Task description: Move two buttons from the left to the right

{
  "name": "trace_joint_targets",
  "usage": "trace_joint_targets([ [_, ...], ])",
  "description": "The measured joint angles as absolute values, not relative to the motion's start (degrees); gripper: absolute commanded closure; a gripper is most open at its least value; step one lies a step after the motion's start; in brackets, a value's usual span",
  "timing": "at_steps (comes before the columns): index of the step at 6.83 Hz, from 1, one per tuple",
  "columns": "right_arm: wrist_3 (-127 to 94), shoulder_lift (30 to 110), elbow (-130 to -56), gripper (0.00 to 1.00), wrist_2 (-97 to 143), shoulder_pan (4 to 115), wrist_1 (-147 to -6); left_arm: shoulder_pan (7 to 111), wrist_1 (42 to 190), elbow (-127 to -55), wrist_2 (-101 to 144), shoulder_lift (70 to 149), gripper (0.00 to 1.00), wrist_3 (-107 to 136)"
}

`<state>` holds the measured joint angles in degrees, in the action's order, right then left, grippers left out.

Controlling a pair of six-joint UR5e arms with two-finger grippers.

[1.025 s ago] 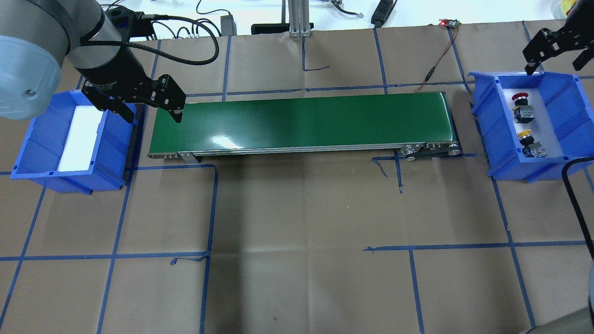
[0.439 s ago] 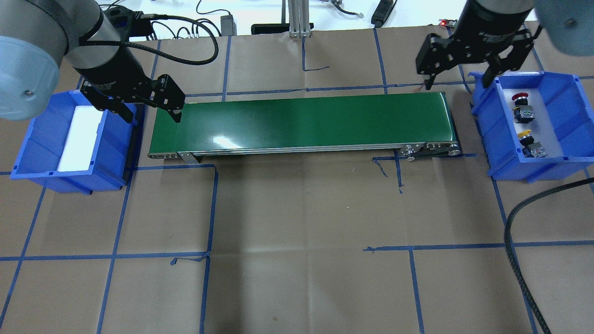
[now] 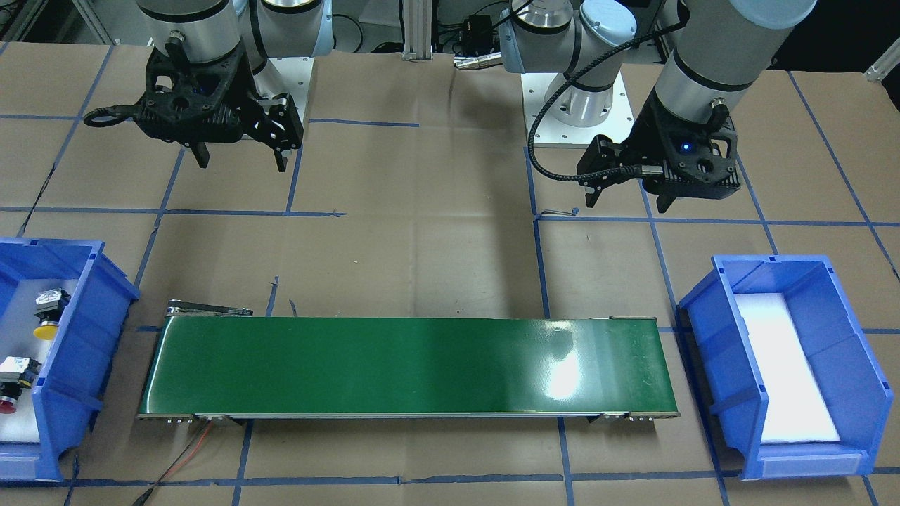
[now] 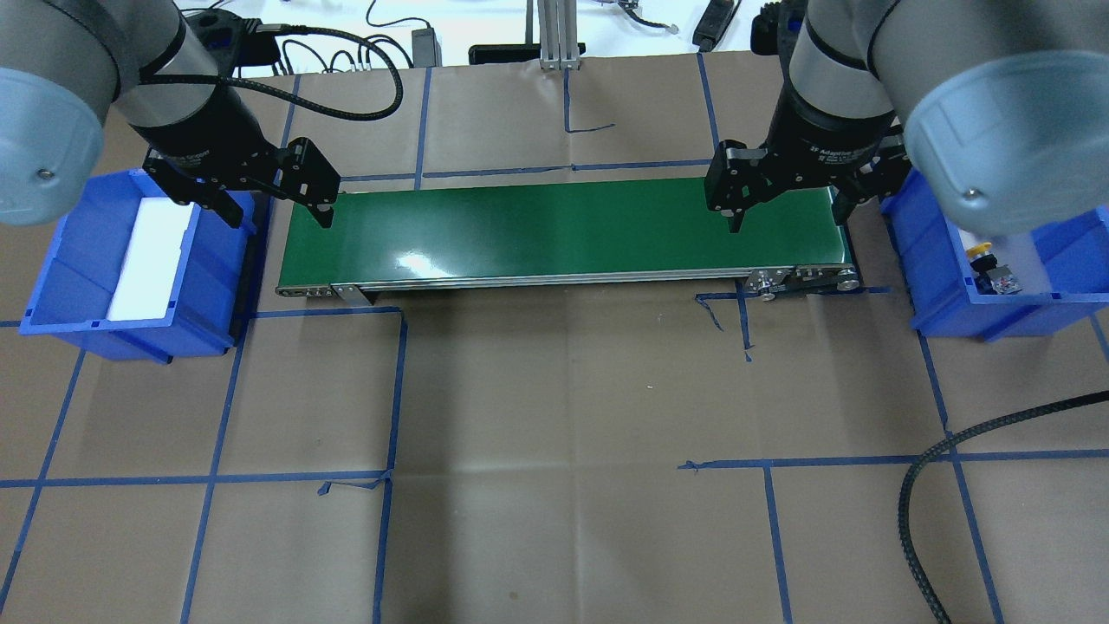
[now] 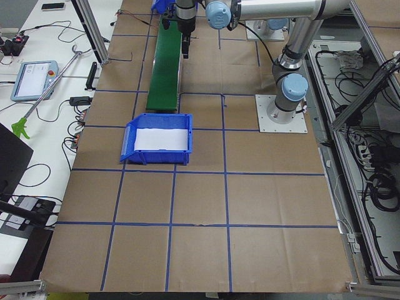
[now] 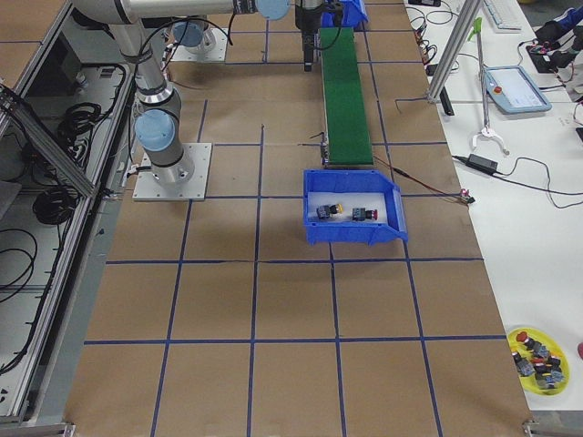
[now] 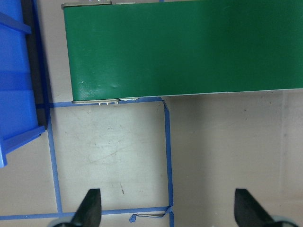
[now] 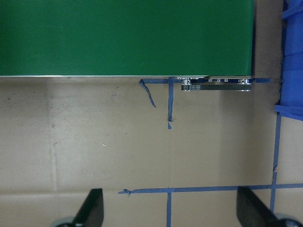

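The yellow-capped button [image 3: 46, 318] and the red-capped button [image 3: 10, 388] lie in the blue bin [image 3: 70, 379] on my right side. In the overhead view only the yellow button [image 4: 980, 251] shows; my right arm hides the red one. Both also show in the exterior right view: the yellow button [image 6: 330, 211] and the red button [image 6: 362, 215]. My right gripper [image 4: 788, 217] is open and empty above the bare table beside the right part of the green conveyor belt [image 4: 563, 230]. My left gripper [image 4: 279, 215] is open and empty above the bare table beside the belt's left part.
A blue bin [image 4: 199, 286] with only a white pad in it stands left of the belt. A black cable [image 4: 918, 485] loops over the table at the front right. A yellow dish [image 6: 539, 357] with more buttons sits on the side table.
My right arm has swung from above the right bin's far edge leftward and nearer, and its gripper is now above the bare table beside the belt's right part. The left arm has barely moved.
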<state>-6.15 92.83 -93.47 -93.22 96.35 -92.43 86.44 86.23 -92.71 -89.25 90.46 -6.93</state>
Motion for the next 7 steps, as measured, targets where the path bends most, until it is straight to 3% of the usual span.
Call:
trace_joint_targets([
  [7, -5.5, 95.1, -94.6, 0.00, -89.3, 95.7, -92.8, 86.4, 86.1, -92.9, -89.2, 90.3, 0.01, -7.1],
])
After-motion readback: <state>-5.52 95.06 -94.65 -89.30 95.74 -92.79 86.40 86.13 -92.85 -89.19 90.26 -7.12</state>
